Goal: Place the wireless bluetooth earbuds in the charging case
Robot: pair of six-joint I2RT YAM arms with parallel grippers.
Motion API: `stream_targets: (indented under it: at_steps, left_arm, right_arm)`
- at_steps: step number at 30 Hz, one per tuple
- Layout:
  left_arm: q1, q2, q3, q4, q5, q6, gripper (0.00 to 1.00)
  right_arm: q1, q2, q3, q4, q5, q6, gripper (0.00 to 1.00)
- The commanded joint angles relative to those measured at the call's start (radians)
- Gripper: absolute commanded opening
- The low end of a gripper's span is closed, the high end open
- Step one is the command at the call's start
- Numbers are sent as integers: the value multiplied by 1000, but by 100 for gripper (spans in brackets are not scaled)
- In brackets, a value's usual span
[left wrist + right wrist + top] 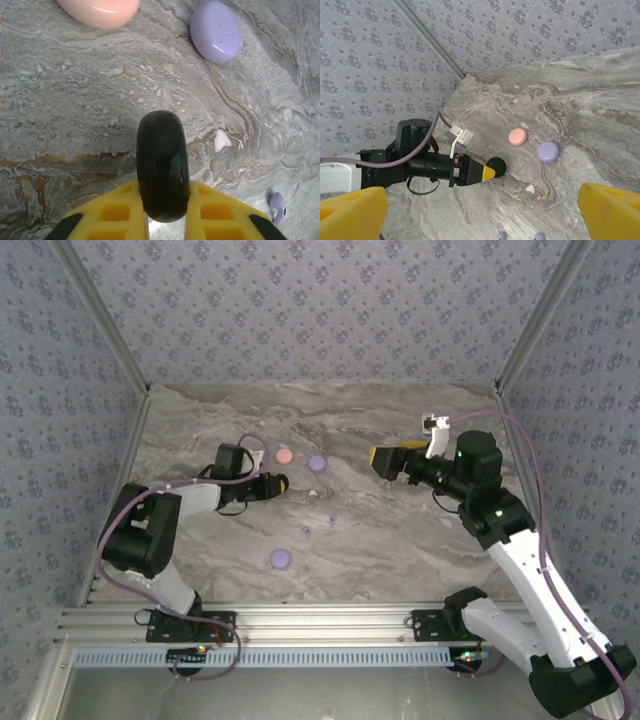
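The marbled worktop [400, 540] carries everything. Near its middle the left gripper [272, 483] is lowered, its fingers [115, 212] clamped on the flat faces of the black charging case [162, 160], which is held on edge and looks shut. The right gripper [385, 458] is raised well apart, its fingers [610, 210] spread wide with nothing between them. A pink case [100, 10] and a lavender case [216, 31] lie just beyond the black one. Two lavender earbuds [538, 236] lie loose on the worktop near the left fingers.

The glossy case is best gripped firmly, laid flat and opened first. Each tiny bud should then be pinched from above, with its stem matched to its well.
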Motion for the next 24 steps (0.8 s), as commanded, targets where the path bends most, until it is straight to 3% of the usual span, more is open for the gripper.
stream_targets:
  at_steps: [1,7,11,18,24]
  left_arm:
    - [13,35,32,-27,43,1,26]
    - [39,56,43,-74,51,38,46]
    - [66,17,52,-125,48,69,52]
    - [83,-202,7,-116,0,67,63]
    - [83,-446,-71,-111,-145,48,76]
  right_arm:
    - [13,-3,1,-24,26,-14,100]
    - [48,8,7,-52,60,-73,100]
    - [103,22,15,-72,70,-198,100]
    - [292,118,51,-163,185,-476,100]
    - [469,353,147,-273,293,-453,100]
